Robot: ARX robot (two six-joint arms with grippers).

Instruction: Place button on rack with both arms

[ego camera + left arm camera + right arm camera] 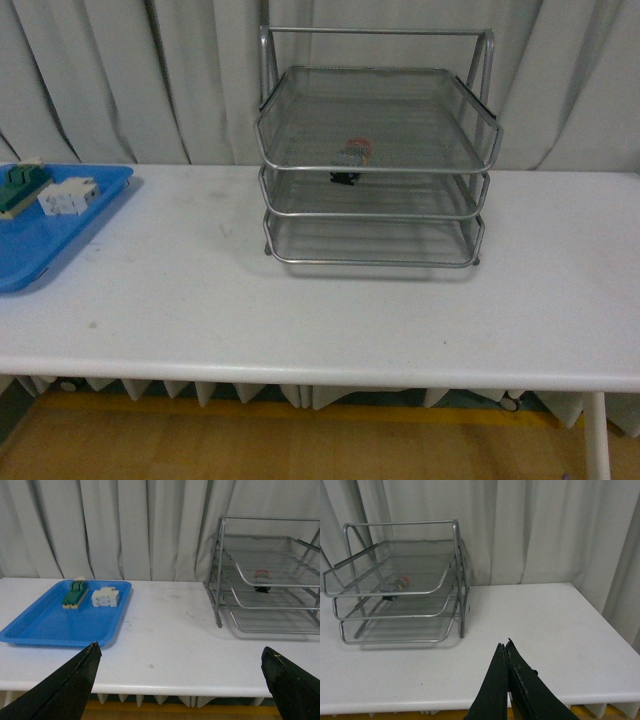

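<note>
The button (352, 153) lies inside my rack (375, 215), on an upper tier. My left hand (182, 680) is spread apart, empty; my right hand (506, 647) is pressed together above the bench (320, 310).

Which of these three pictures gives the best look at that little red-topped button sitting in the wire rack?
The front view: the button faces the camera near the middle of the rack, seen through the mesh. The right wrist view shows it from the side, blurrier. The left wrist view shows it smaller, behind the rack's wires.
</note>
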